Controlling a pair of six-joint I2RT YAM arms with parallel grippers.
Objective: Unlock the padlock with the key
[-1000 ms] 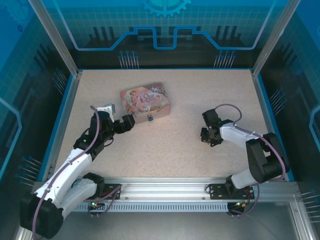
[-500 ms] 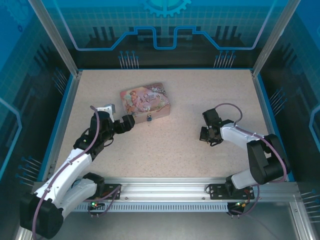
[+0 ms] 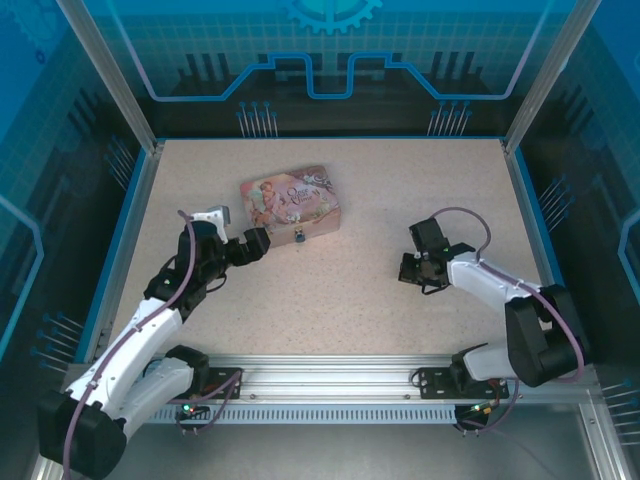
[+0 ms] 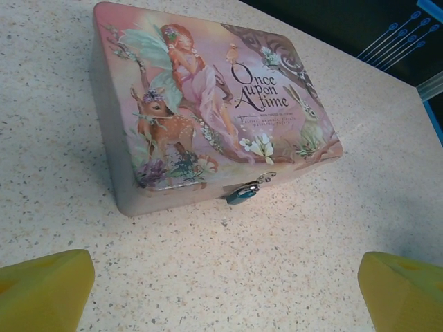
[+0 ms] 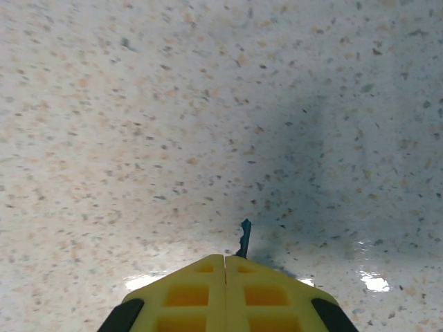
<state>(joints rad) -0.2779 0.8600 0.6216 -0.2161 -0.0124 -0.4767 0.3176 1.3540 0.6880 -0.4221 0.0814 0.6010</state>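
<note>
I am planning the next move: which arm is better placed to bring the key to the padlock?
Probably right: the right gripper is shut on the key, while the left gripper is open and empty, facing the padlock.

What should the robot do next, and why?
Probably lift the right hand and carry the key toward the padlock: the shut hand pinches the key, and the padlock hangs on the front of the tin, well away.
</note>
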